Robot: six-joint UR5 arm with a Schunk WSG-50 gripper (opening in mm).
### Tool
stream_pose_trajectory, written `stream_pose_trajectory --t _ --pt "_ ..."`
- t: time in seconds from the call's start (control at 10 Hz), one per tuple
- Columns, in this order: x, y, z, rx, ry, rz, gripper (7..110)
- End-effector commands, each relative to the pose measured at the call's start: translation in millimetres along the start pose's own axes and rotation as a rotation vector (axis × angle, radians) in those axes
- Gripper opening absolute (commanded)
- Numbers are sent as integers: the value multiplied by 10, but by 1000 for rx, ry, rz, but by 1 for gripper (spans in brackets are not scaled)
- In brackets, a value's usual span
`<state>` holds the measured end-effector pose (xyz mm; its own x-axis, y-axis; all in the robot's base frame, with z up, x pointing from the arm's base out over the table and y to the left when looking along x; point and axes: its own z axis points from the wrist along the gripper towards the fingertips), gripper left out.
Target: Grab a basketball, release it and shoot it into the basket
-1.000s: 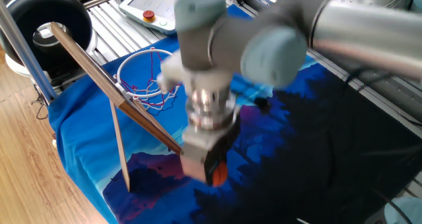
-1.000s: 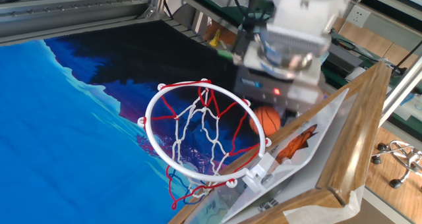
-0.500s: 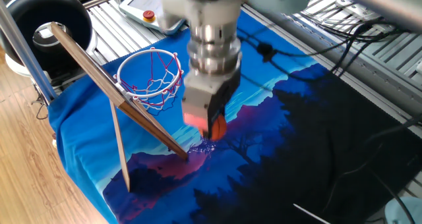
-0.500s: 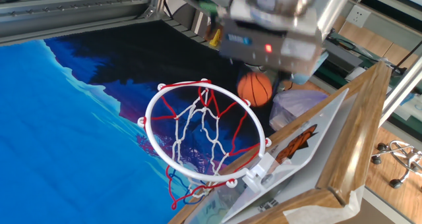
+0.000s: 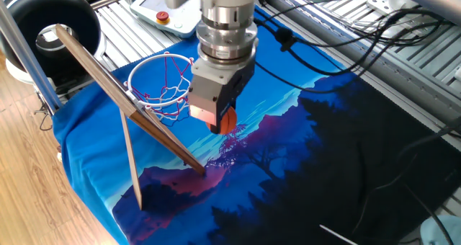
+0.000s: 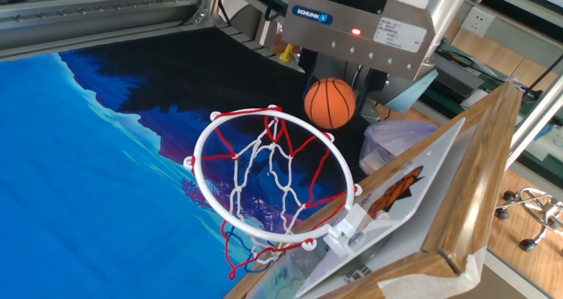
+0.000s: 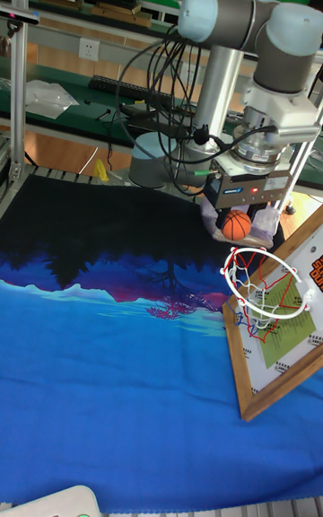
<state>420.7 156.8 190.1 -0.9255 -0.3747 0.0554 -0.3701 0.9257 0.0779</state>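
The basketball (image 6: 330,103), small and orange with black seams, hangs in my gripper (image 6: 333,95), which is shut on it. It sits just beyond the far rim of the basket (image 6: 264,176) and a little higher than the white ring. The slanted wooden backboard (image 6: 457,193) stands behind the ring. In one fixed view the basketball (image 5: 227,121) in my gripper (image 5: 222,122) is right of the basket (image 5: 167,55), beside its net. The tall view shows the basketball (image 7: 236,224) above the left side of the basket (image 7: 260,288).
A big black round tub (image 5: 50,21) stands at the back left behind a metal pole (image 5: 21,43). A teach pendant with a red button (image 5: 163,16) lies behind the hoop. Cables (image 5: 338,29) run over the blue printed cloth (image 5: 302,166).
My arm has risen and moved toward the hoop with the basketball still gripped. The ball now sits higher and closer to the ring's rim than a second ago.
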Motion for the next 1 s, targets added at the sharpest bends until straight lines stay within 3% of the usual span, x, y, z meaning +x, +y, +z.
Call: stream_pose_trajectory --t 0.0,0.2,0.4,0.6,0.8,0.9 --pt "42 18 -10 62 45 4 7" --pt "58 -134 -18 138 49 34 7" --pt "-135 -370 -60 232 -33 62 7" --pt "-125 -374 -61 233 -32 85 7" --pt "-36 -476 -87 277 7 49 7" --pt "-64 -399 -66 245 -4 55 7"
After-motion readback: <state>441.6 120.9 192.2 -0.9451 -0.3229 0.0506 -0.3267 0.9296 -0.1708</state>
